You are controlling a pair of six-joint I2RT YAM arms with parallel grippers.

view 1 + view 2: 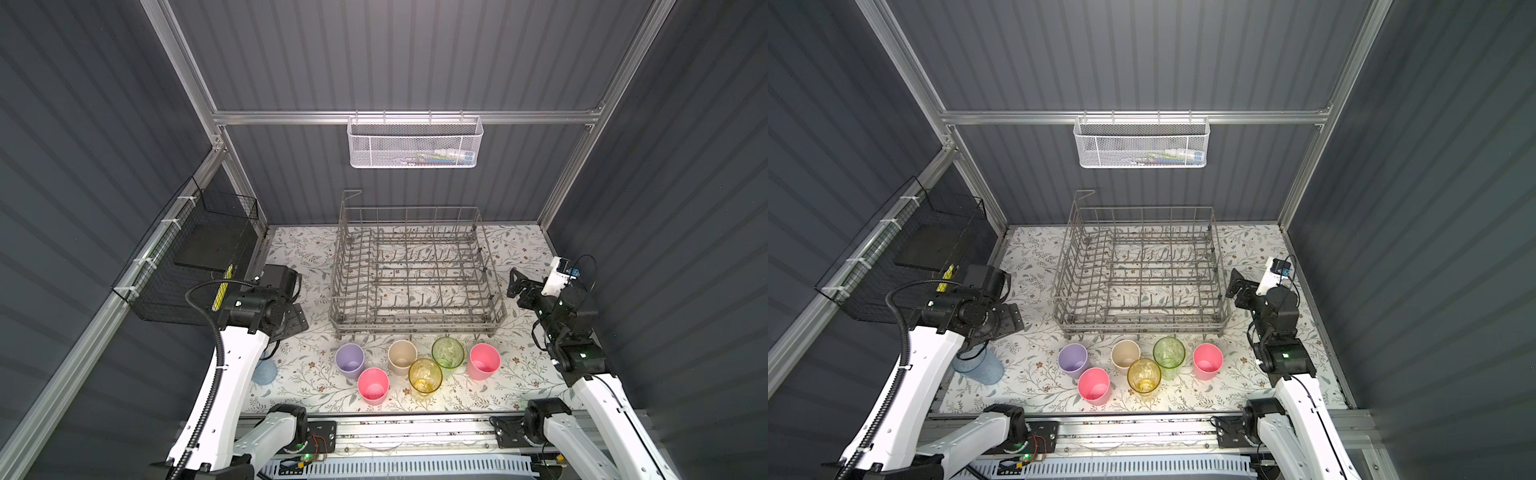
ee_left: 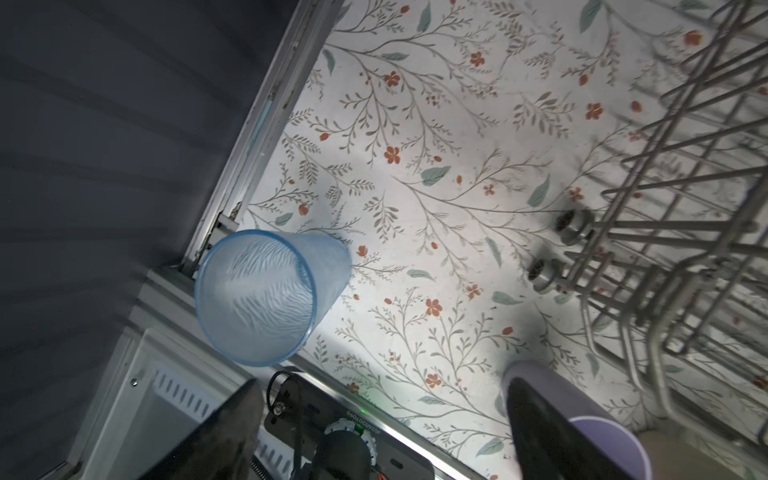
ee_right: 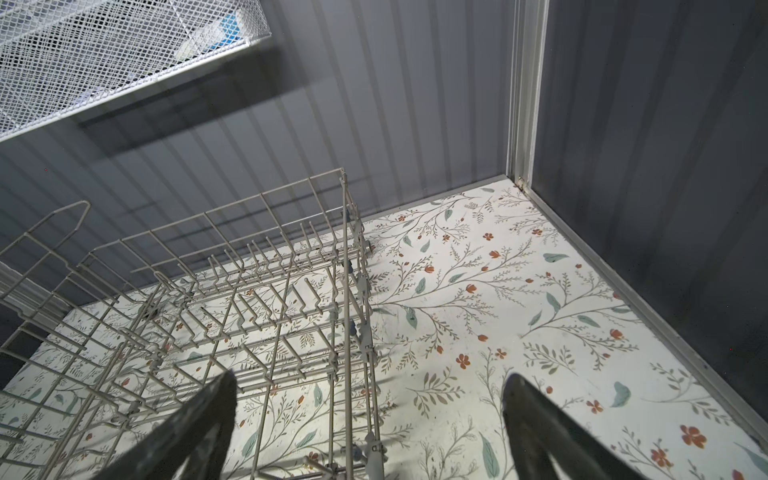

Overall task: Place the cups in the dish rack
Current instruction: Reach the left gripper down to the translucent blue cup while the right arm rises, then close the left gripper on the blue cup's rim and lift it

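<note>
At 8 o'clock of the dish rack (image 1: pixel 415 323): left pincer (image 2: pixel 382 386), jaws wide, nothing between them, above the floral tabletop (image 1: pixel 307 374).

Grey-blue cup (image 2: pixel 257 295): upright, near that pincer, clear of both fingers, at the tabletop's 8 o'clock edge.

At 3 o'clock of the rack: right pincer (image 3: pixel 370 376), jaws wide, empty, just beside the rack's side wall.

At 6 o'clock of the rack, upright on the tabletop, outside it: lilac cup (image 1: pixel 350 359), pink cup (image 1: pixel 373 385), beige cup (image 1: pixel 402 356), amber cup (image 1: pixel 424 375), green cup (image 1: pixel 447 352), second pink cup (image 1: pixel 484 360).

Back wall, 12 o'clock: white mesh basket (image 1: pixel 411 143).

Side wall, 9 o'clock: black wire basket (image 1: pixel 187 257).
</note>
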